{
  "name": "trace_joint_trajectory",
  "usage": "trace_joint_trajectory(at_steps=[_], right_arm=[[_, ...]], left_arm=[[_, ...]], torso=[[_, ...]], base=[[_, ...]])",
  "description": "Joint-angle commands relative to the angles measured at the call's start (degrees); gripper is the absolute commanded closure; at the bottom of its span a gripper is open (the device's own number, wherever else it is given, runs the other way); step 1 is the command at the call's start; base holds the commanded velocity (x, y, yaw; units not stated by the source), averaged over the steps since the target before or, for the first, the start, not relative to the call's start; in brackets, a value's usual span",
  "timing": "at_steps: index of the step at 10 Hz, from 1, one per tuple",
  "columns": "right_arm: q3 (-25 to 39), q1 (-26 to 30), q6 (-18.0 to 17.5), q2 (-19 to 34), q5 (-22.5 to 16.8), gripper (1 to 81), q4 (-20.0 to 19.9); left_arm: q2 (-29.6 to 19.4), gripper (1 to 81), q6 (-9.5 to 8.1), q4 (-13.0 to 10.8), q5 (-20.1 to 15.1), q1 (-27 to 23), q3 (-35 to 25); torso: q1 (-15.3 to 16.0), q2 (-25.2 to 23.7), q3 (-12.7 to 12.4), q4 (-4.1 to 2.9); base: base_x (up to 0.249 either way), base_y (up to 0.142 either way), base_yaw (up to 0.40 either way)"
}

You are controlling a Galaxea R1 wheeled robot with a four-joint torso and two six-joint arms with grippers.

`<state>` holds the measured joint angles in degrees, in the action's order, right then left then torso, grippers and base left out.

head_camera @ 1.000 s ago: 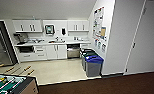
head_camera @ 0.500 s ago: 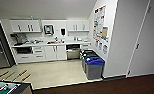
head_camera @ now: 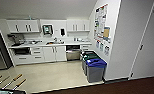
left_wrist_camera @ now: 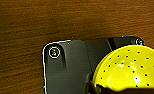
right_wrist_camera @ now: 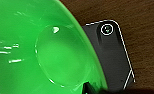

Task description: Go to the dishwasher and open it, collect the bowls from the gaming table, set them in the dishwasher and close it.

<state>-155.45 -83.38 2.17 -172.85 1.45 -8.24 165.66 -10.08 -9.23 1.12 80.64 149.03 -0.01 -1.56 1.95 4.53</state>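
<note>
Dishwasher (head_camera: pixel 73 52) sits under the counter at the back of the kitchenette, dark opening above a steel-grey panel — it looks already open, though at this range I can't be certain. Both bowls appear collected: the yellow bowl (left_wrist_camera: pixel 129 68), dotted with small dark specks or holes, rides right up against the left wrist, and the green bowl (right_wrist_camera: pixel 45 47) looms large at the right wrist, brown wood grain beneath each. Whether either gripper is clamped on its bowl I cannot tell, as the fingers aren't clear; each bowl seems carried by its own arm. Still to do, as I judge it — loading both bowls and closing the door. Blue-lidded bins (head_camera: pixel 95 67) stand just right of the dishwasher, rod handles (head_camera: pixel 10 80) poking in at lower left.
</note>
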Motion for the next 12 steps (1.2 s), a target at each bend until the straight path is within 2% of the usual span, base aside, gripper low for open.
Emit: trace_joint_trajectory(at_steps=[1, 12], right_arm=[[0.3, 3.3, 0.5, -0.1, -3.8, 81.1, 0.7], [0.3, 3.3, 0.6, -0.2, -3.9, 81.1, 0.8]], left_arm=[[-0.8, 81.1, 0.24, 0.3, -2.4, -3.9, -0.1], [-0.5, 81.1, 0.24, 0.2, -2.4, -3.9, -0.1]], torso=[[0.0, 0.0, 0.0, 0.0], [0.0, 0.0, 0.0, 0.0]], base=[[0.216, 0.0, 0.0], [0.216, 0.0, 0.0]])
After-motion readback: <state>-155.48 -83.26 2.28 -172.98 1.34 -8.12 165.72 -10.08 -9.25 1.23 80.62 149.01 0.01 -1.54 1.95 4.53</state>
